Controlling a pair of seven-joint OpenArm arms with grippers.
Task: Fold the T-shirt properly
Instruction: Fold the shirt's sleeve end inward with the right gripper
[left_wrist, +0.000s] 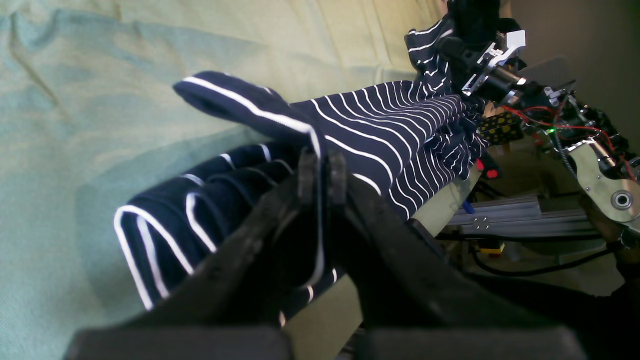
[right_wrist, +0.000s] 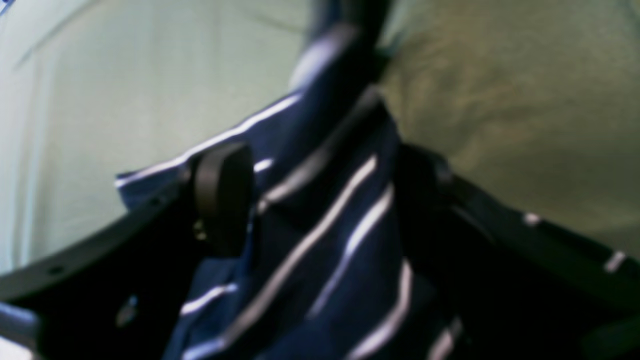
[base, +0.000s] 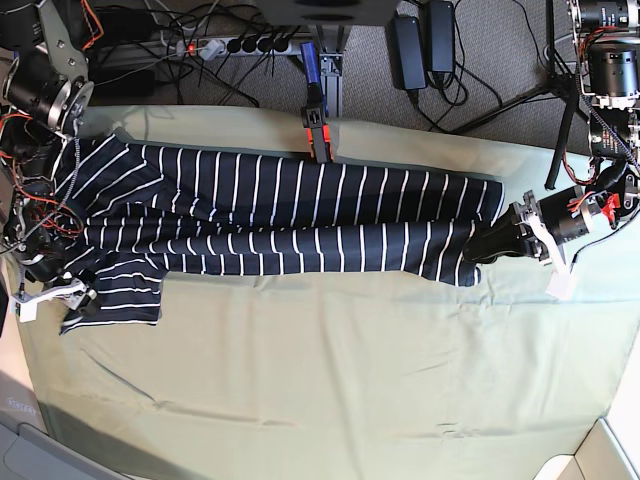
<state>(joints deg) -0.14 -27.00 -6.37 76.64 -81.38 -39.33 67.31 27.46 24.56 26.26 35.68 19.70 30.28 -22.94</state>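
The dark navy T-shirt with thin white stripes lies stretched in a long band across the far half of the table. My left gripper is at its right end. In the left wrist view that gripper is shut on a bunched edge of the T-shirt. My right gripper is at the shirt's left end, by the sleeve. In the right wrist view its jaws stand wide apart with striped fabric lying between the fingers. Whether the pads press the cloth is unclear.
A pale green cloth covers the table, with creases near the front. A red clamp sits at the far edge above the shirt. Cables, a power strip and adapters lie on the floor behind. Both arms' bodies flank the table's ends.
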